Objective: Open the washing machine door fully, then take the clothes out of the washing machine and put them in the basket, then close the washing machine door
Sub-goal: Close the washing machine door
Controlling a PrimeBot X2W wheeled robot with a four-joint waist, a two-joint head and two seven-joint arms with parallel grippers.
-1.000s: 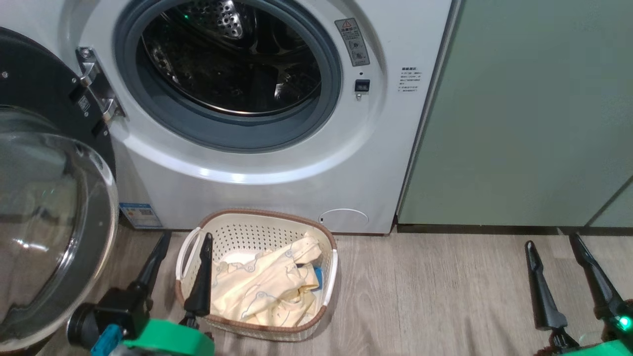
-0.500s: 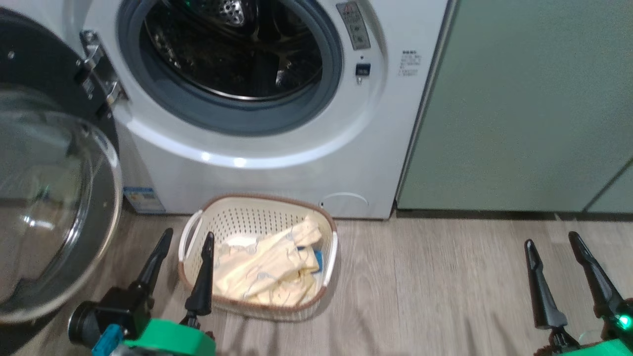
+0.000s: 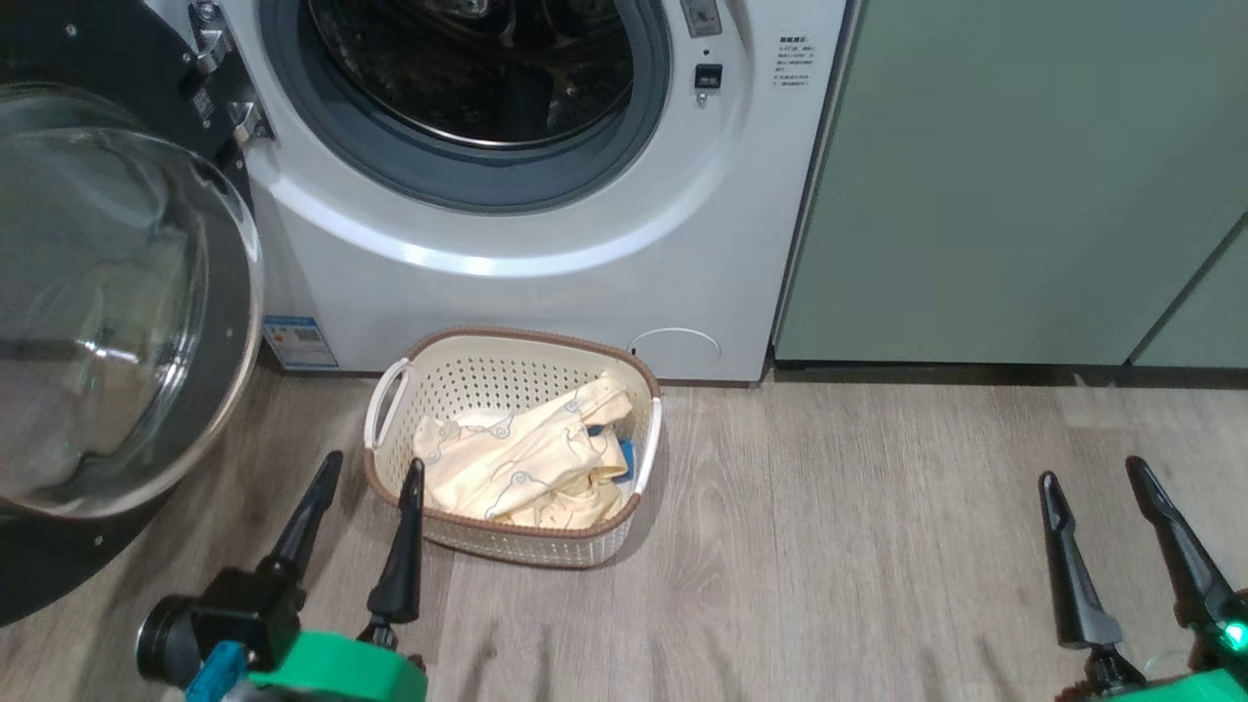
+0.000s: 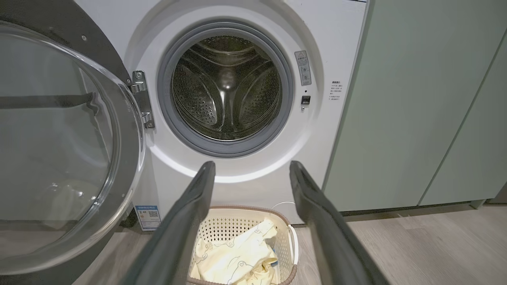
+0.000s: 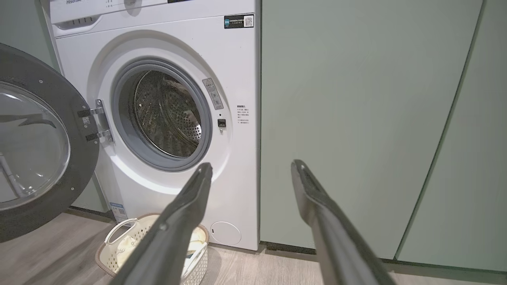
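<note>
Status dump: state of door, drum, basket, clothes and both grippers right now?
washing machine door, swung wide open to the left.
washing machine, mouth uncovered.
drum, no clothes visible inside.
basket, upright on the floor in front of the machine.
clothes, heaped in the basket.
left gripper, open, holding nothing.
right gripper, open, holding nothing.

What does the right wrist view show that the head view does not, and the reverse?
Right wrist view: the upper panel of the washing machine and a black sticker at its top corner. Head view: the left tool, open, and the outline prints on the clothes. Both: the basket, the washing machine door standing open, the drum, the green cabinet and the open right tool.
</note>
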